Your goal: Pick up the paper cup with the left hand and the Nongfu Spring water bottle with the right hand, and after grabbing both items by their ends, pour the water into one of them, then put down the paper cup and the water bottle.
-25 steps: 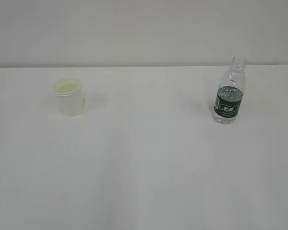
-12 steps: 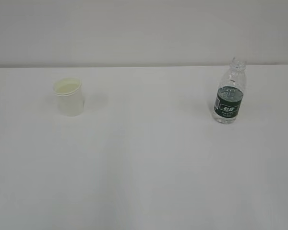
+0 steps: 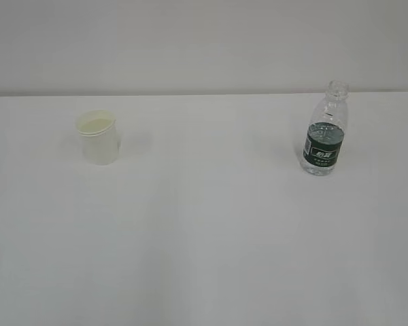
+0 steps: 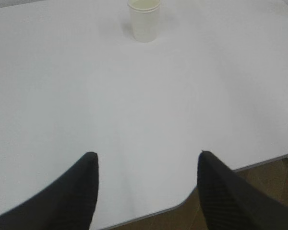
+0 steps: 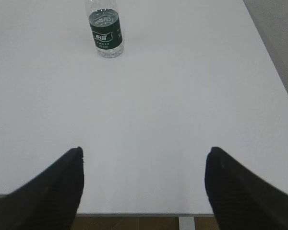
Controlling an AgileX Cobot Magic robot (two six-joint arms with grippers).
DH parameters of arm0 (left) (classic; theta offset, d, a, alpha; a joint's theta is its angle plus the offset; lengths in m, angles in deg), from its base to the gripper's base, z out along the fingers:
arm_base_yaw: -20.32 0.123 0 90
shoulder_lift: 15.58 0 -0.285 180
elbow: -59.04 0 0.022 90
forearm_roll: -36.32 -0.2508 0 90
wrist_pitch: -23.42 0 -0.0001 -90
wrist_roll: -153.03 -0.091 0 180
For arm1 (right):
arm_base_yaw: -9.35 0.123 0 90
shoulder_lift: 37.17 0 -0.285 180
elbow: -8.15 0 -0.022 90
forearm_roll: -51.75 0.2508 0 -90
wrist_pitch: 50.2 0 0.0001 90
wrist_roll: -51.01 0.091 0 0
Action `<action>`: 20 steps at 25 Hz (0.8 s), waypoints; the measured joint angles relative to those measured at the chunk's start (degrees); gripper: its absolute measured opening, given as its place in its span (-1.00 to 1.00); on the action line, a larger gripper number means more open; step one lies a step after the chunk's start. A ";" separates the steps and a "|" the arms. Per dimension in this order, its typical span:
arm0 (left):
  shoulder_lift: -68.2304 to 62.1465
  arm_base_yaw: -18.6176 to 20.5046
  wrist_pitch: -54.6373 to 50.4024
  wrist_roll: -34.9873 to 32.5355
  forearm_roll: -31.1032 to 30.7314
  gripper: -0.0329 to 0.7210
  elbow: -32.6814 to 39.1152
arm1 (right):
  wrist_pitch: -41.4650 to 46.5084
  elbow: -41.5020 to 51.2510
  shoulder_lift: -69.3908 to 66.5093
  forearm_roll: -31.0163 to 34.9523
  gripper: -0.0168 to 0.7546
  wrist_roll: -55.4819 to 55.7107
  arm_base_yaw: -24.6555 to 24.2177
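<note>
The white paper cup (image 3: 98, 138) stands upright at the left of the white table, and shows far ahead at the top of the left wrist view (image 4: 144, 20). The Nongfu Spring water bottle (image 3: 325, 132), clear with a dark green label and no cap, stands upright at the right; water fills its lower part. It appears at the top of the right wrist view (image 5: 105, 31). My left gripper (image 4: 146, 160) is open over the table's near edge, nothing between its fingers. My right gripper (image 5: 144, 155) is open too, wide and empty. Neither arm shows in the exterior view.
The white table (image 3: 211, 231) runs back to a pale wall. Its near edge and a rounded corner (image 4: 182, 203) show below the left gripper, with brown floor beyond. The table's right edge (image 5: 273, 72) shows in the right wrist view.
</note>
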 joint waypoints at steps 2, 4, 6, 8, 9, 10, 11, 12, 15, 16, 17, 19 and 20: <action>0.00 0.00 0.00 0.00 0.00 0.31 0.00 | 0.00 0.00 0.00 0.00 0.57 0.00 0.00; 0.00 0.00 0.00 0.00 -0.09 0.31 0.00 | 0.00 0.00 0.00 0.00 0.57 0.00 0.00; 0.00 0.00 0.00 0.00 -0.09 0.31 0.00 | 0.00 0.00 0.00 0.00 0.57 0.00 -0.12; 0.00 0.00 0.00 0.00 -0.09 0.31 0.00 | 0.00 0.00 0.00 0.00 0.57 0.00 -0.98; 0.00 0.00 0.00 0.00 -0.09 0.31 0.00 | 0.00 0.00 0.00 0.00 0.57 0.00 -1.55; 0.00 0.14 0.00 0.00 -0.09 0.31 0.00 | 0.00 0.00 0.00 0.00 0.57 0.00 -2.18; 0.00 0.64 0.00 0.00 -0.09 0.31 0.00 | 0.00 0.00 0.00 0.00 0.57 0.00 -2.72; 0.00 1.41 0.09 0.00 -0.09 0.31 0.00 | 0.00 0.00 0.00 0.00 0.57 0.00 -3.30; 0.00 4.67 0.09 0.00 -0.09 0.31 0.00 | 0.00 0.00 0.00 0.00 0.57 0.00 -4.76; 0.00 5.78 0.09 0.00 -0.09 0.31 0.00 | 0.00 0.00 0.00 0.00 0.57 0.00 -5.01; 0.00 7.05 0.09 0.00 -0.09 0.31 0.00 | 0.00 0.00 0.00 0.00 0.57 0.00 -5.14; 0.00 9.24 0.09 0.00 -0.09 0.31 0.00 | -0.10 0.00 0.00 0.00 0.57 0.00 -5.13; 0.00 9.98 0.09 0.00 -0.09 0.31 0.00 | -0.07 0.00 0.00 0.00 0.57 0.00 -5.13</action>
